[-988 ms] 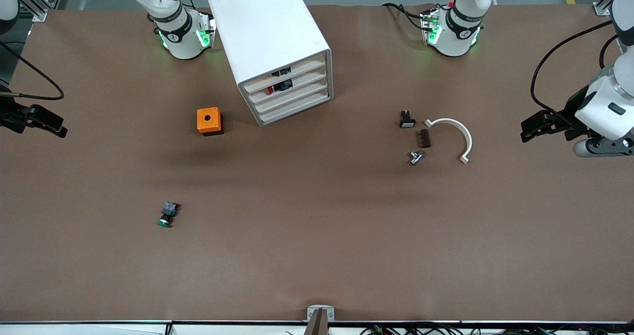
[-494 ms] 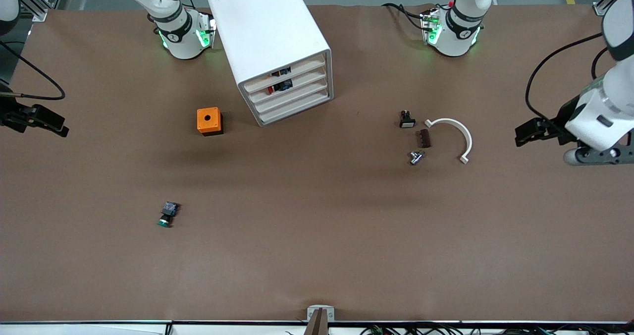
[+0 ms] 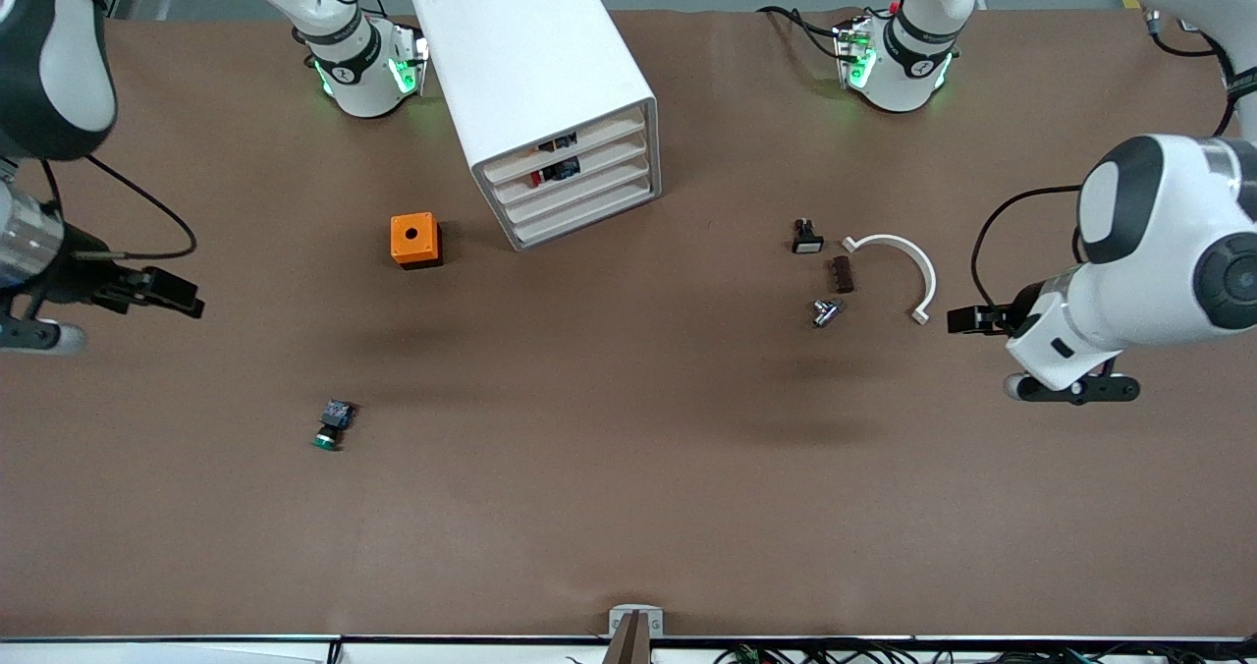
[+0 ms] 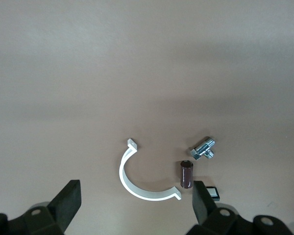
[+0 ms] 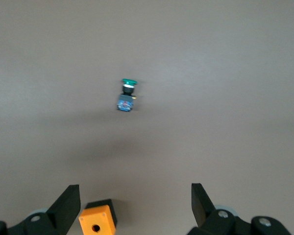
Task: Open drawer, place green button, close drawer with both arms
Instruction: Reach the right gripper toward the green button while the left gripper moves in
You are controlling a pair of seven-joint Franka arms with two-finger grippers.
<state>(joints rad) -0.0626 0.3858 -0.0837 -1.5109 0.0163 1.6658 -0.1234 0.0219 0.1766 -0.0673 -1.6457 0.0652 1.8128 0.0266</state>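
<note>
Two white robot arms hang above a brown table, both with fingers spread wide and holding nothing. Nearest the front camera, toward the right arm's end, the button (image 3: 332, 425) lies on its side on the bare table, green cap pointing toward the camera. Farther back, at about one o'clock from it, stands an orange box (image 3: 415, 240). The right gripper (image 3: 172, 294) hovers over the table at about nine o'clock from that box, its arm bent sharply at the elbow. The left gripper (image 3: 967, 319) hovers just beside a white curved clip (image 3: 908, 269), near a bolt (image 3: 825, 311) and a brown cylinder (image 3: 842, 274). Farthest back stands the cabinet (image 3: 535, 75), with the drawer (image 3: 579, 193), third from top, shut.
</note>
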